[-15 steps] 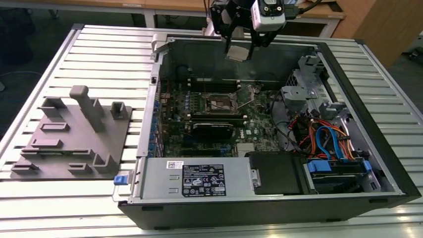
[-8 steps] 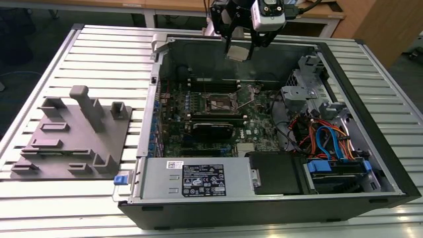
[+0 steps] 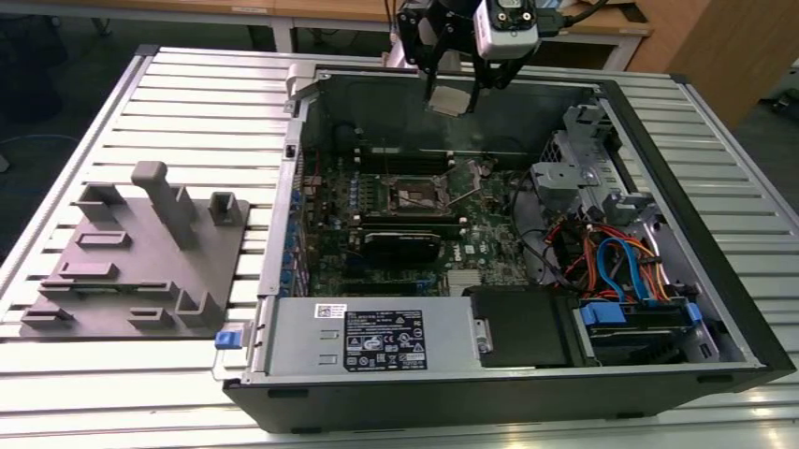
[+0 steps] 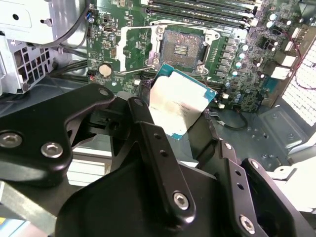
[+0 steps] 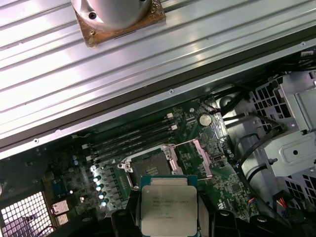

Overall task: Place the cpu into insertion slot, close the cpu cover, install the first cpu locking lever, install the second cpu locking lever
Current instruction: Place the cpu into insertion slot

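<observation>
My gripper (image 3: pixel 452 92) hangs above the back of the open computer case (image 3: pixel 290 281), shut on the cpu (image 3: pixel 450 101). In both wrist views the cpu (image 4: pixel 180 101) (image 5: pixel 168 205) is a flat square chip with a silvery top, pinched between the black fingers (image 4: pixel 143 118). It is tilted and well above the board. Below it, the insertion slot (image 4: pixel 181 47) (image 5: pixel 149 165) (image 3: pixel 418 196) lies uncovered, with its contact field showing. The cpu cover (image 4: pixel 138 47) (image 5: pixel 201 155) is swung open beside the slot.
Long memory slots (image 4: pixel 207 7) run along one side of the slot. In the exterior view, a black card (image 3: pixel 399 245) lies in front of the slot and a power supply (image 3: pixel 362 341) fills the case front. Drive cages with cables (image 3: pixel 624 267) stand on the exterior view's right. A grey fixture block (image 3: pixel 138 253) stands on the slatted table (image 3: pixel 187 103).
</observation>
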{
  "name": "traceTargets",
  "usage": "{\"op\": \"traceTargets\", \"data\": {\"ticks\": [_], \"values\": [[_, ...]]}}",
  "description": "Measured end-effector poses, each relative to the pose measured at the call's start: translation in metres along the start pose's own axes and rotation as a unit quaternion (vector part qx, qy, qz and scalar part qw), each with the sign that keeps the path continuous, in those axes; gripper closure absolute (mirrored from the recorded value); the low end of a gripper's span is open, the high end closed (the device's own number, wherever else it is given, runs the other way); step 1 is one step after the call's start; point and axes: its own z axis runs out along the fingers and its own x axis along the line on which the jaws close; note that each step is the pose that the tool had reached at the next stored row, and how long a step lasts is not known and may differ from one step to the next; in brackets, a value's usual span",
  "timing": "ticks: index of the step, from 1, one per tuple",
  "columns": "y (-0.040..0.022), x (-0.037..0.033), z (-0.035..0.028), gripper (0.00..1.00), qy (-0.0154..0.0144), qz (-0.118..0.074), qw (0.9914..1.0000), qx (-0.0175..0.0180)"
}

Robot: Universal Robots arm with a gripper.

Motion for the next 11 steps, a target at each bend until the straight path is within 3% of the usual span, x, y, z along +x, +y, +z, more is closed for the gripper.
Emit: {"op": "traceTargets", "data": {"ticks": [7, 11], "values": [[0.0000, 0.0000, 0.0003, 0.45, -0.0031, 0.034, 0.99940, -0.0006], [0.0000, 0.0000, 0.0004, 0.45, -0.0035, 0.038, 0.99926, -0.0007]]}}
